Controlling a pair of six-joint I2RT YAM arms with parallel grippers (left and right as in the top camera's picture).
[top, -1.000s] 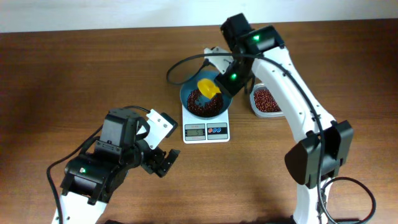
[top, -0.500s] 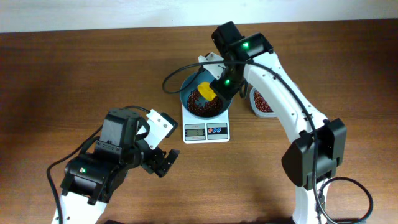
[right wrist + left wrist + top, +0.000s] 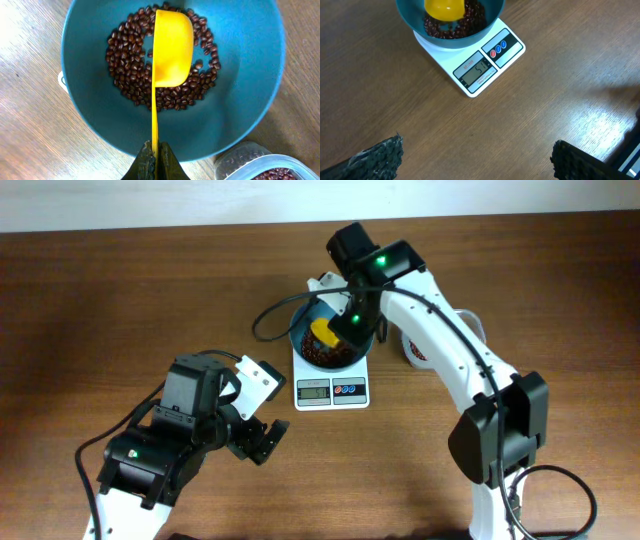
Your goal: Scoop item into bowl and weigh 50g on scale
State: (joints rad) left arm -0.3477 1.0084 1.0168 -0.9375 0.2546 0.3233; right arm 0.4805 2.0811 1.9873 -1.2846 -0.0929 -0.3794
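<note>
Right pincer (image 3: 155, 159) was clamped together on the thin handle of the yellow scoop (image 3: 172, 47). Far beneath it lay the worktop (image 3: 120, 290), carrying the scale (image 3: 487, 62). Directly under the pincer the bowl (image 3: 250, 100) sat on the scale, so anything added would register. A clear tub (image 3: 255, 167) stood just beside. Ahead of the fingertips the scoop was rolled sideways, apparently to spill, over the beans (image 3: 127, 65) heaped in the bowl. Left pincer (image 3: 477, 157) gaped apart, well away, idle.

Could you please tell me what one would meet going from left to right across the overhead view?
Open left gripper → small flat white square scale → clear rounded plastic tub.
</note>
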